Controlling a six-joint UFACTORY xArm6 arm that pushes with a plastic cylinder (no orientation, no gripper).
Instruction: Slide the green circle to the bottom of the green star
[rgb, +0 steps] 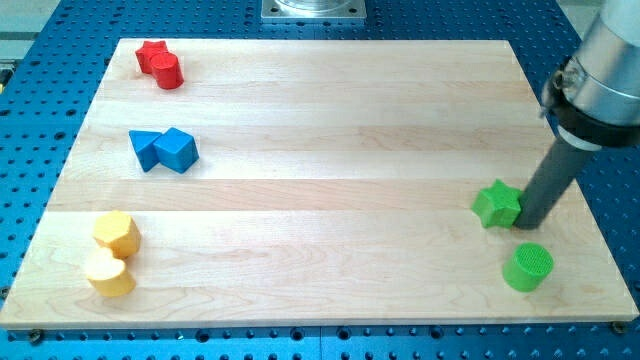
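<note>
End effector tip (527, 222) seemingly touching green star (497, 205); green circle (527, 267) just below; no jaws.

A pale, smooth wooden board (330, 120) with visible grain is seen. The green circle (527, 267) is ribbed on top, and the rod is matt dark

A robotics lab: wooden board (320, 120) on blue perforated bench (60, 90).

No text, label, brand, number or sign can be read anywhere. None is borne by the pale wooden board (330, 120) or the coloured blocks.
</note>
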